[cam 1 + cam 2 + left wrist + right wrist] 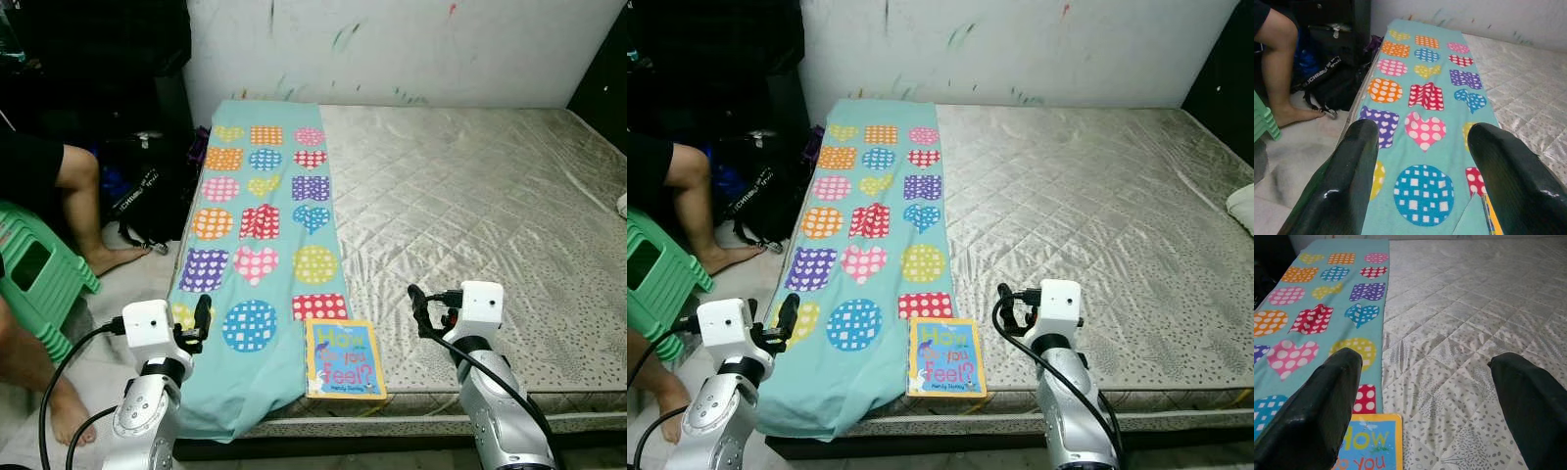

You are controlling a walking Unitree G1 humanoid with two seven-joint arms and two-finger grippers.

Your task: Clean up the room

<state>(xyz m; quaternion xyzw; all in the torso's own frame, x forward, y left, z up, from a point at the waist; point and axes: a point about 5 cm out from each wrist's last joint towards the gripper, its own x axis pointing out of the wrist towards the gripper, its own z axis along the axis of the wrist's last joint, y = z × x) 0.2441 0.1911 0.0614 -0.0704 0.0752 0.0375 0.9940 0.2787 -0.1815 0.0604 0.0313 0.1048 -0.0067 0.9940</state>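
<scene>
A teal blanket [260, 245] printed with colourful dotted hearts and shapes lies along the left side of a bare quilted mattress [470, 196], its near corner hanging over the edge. A children's book [344, 358] titled "How do you feel?" lies flat at the mattress's front edge, partly on the blanket. My left gripper [202, 318] hovers open over the blanket's near left edge; the left wrist view shows its fingers [1352, 161] spread with nothing between them. My right gripper [419, 308] is open above the mattress, just right of the book [1369, 443].
A person sits at the left on a green stool [34, 274], bare leg [83, 196] and foot on the floor. A black bag [147, 196] leans beside the mattress. A paint-marked white wall [411, 49] stands behind. A white object [621, 204] peeks in at the right edge.
</scene>
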